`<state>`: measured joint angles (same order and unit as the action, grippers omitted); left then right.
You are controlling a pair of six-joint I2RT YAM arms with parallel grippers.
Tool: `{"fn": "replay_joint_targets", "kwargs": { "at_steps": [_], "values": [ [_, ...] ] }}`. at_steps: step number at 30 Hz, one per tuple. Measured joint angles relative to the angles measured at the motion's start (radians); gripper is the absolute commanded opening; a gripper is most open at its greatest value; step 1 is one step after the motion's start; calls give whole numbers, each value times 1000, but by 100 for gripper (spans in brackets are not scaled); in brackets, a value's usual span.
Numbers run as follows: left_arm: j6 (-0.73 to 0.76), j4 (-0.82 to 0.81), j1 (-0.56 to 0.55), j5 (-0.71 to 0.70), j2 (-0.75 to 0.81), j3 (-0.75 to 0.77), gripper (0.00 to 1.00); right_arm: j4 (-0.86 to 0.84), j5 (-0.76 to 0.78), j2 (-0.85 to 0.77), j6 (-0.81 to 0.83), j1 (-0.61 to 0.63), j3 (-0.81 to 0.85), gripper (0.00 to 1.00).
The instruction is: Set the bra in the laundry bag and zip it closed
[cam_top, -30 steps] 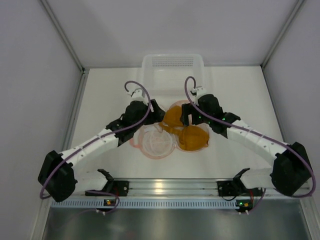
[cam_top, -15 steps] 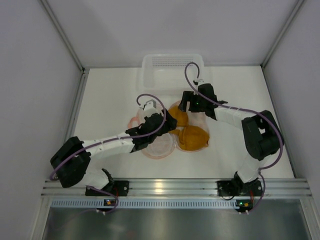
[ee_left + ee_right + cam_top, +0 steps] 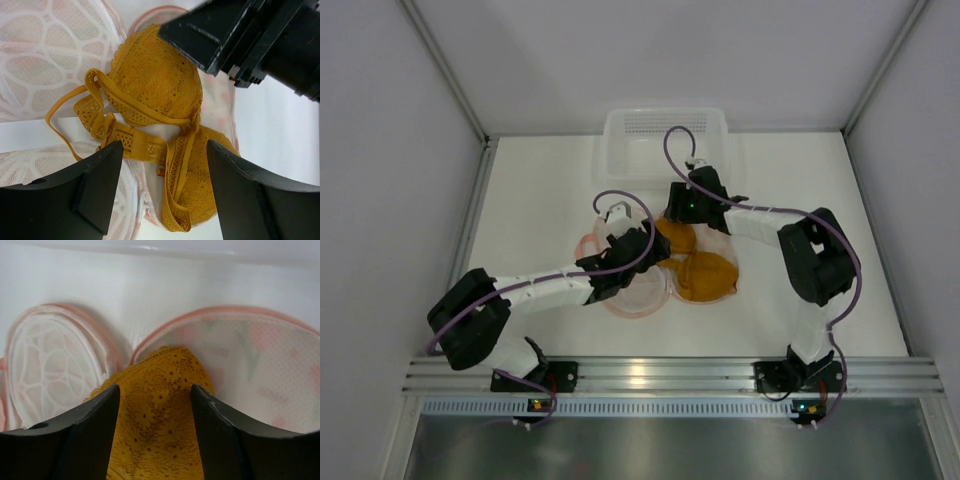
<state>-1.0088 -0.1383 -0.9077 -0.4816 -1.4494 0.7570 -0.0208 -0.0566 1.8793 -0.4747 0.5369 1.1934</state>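
The mustard-orange lace bra point(image 3: 705, 275) lies on the right half of the open pink laundry bag point(image 3: 636, 292), whose white mesh left half faces up. My left gripper point(image 3: 647, 246) is open just above the bra's straps and cups point(image 3: 155, 85), touching nothing, with the bag's mesh point(image 3: 45, 55) to its left. My right gripper point(image 3: 678, 208) is open at the bra's far cup. In the right wrist view its jaws point(image 3: 155, 390) straddle the cup's edge point(image 3: 160, 420), and the bag's pink lining point(image 3: 260, 357) lies behind.
A white slotted plastic basket point(image 3: 665, 135) stands at the back of the white table, right behind the right gripper, and its rim point(image 3: 150, 245) shows in the right wrist view. Grey walls close in both sides. The right gripper's black body point(image 3: 250, 40) hangs close behind the left gripper.
My left arm has swung right and its gripper now sits over the bag and bra. My right arm has folded, and its gripper has moved left and back to the bra's far cup.
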Motion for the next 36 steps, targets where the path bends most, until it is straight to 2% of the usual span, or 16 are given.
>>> {"fn": "replay_joint_targets", "kwargs": {
  "at_steps": [2, 5, 6, 13, 19, 25, 30, 36],
  "values": [
    [4, -5, 0, -10, 0, -6, 74, 32, 30, 12, -1, 7, 4, 48],
    [10, -7, 0, -15, 0, -21, 74, 82, 66, 29, -3, 11, 35, 16],
    [13, -7, 0, -16, 0, -26, 74, 92, 75, 33, -9, 12, 47, 0],
    [25, -11, 4, -16, 0, -28, 74, 111, 129, 14, -42, 21, 47, 0],
    [48, -21, 4, -14, -4, -23, 74, 108, 216, -178, -100, 24, -84, 0],
    [73, -68, 4, 28, -79, 16, 74, 53, 286, -362, -161, 24, -201, 0],
    [114, -139, 4, 100, -154, 30, 73, 38, 378, -382, -185, 25, -241, 0],
    [173, -170, 4, 110, -221, 68, 72, 42, 446, -379, -185, 24, -257, 0]
  ]
}}
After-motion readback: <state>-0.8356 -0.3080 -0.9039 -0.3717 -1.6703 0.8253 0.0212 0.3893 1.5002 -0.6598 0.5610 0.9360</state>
